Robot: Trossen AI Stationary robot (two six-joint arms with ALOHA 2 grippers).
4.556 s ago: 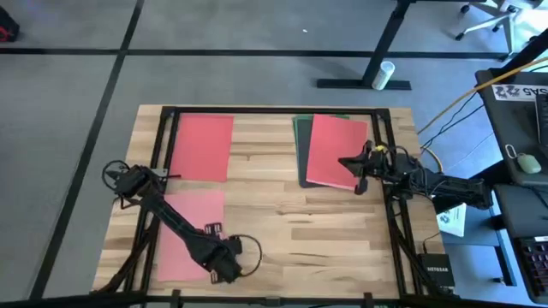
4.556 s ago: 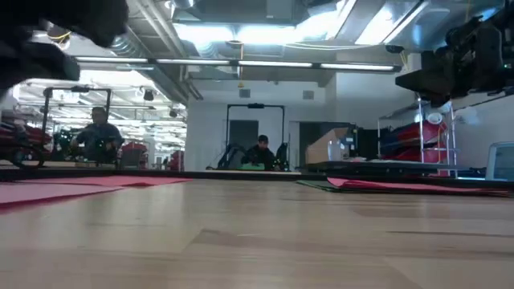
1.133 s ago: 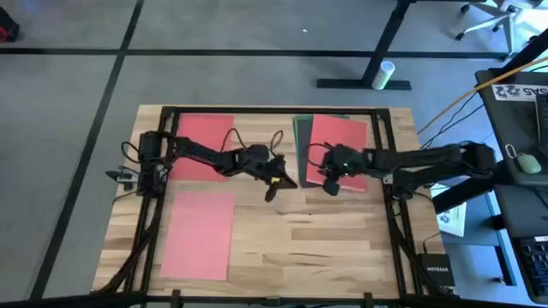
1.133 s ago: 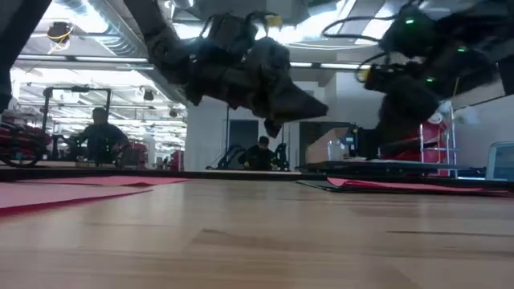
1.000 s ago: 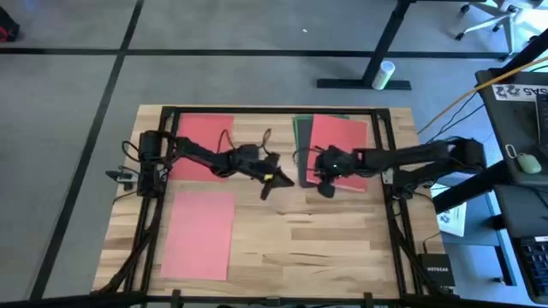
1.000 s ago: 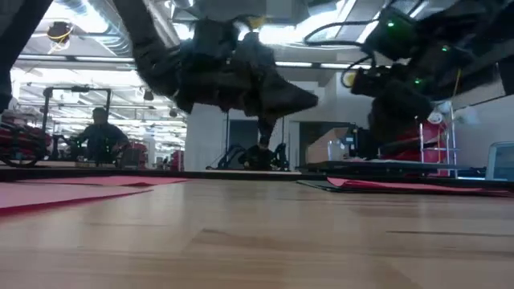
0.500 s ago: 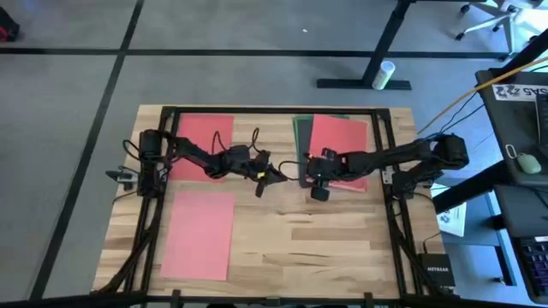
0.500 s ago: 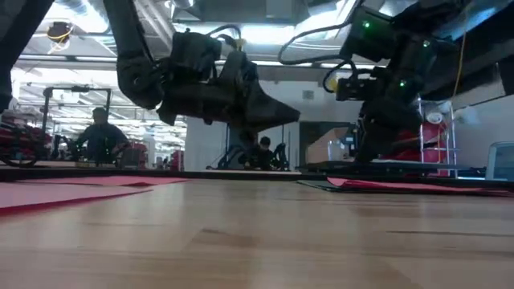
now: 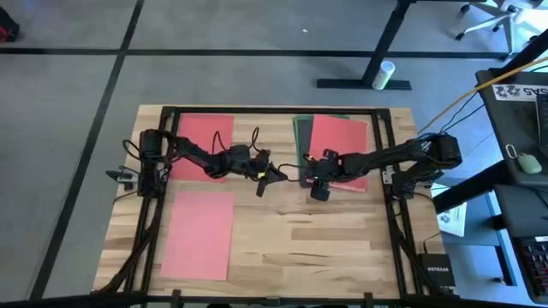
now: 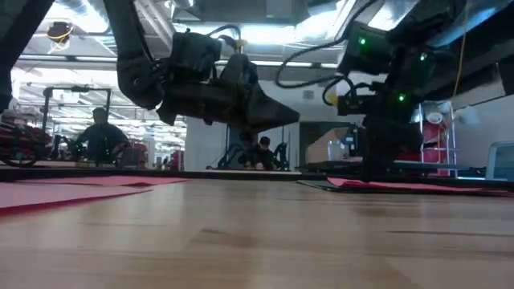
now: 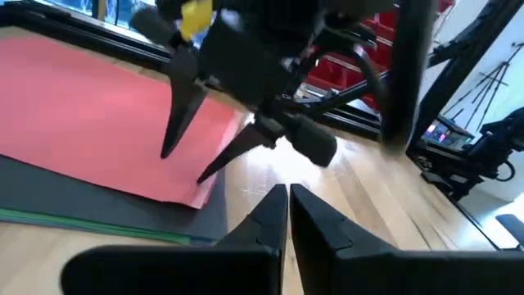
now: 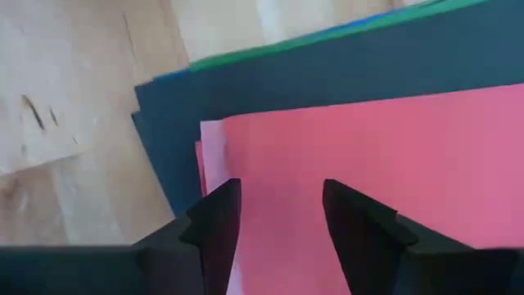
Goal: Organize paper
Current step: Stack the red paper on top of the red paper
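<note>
Right gripper [image 12: 274, 215] lower over paper [image 12: 393, 156]

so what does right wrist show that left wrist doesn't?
Right wrist only: a blue edge low in the stack.
Left wrist only: the right gripper from outside, jaws open over the stack's corner, and the left gripper, jaws shut.
Both: red sheet on dark grey sheet, green edge beneath.
</note>
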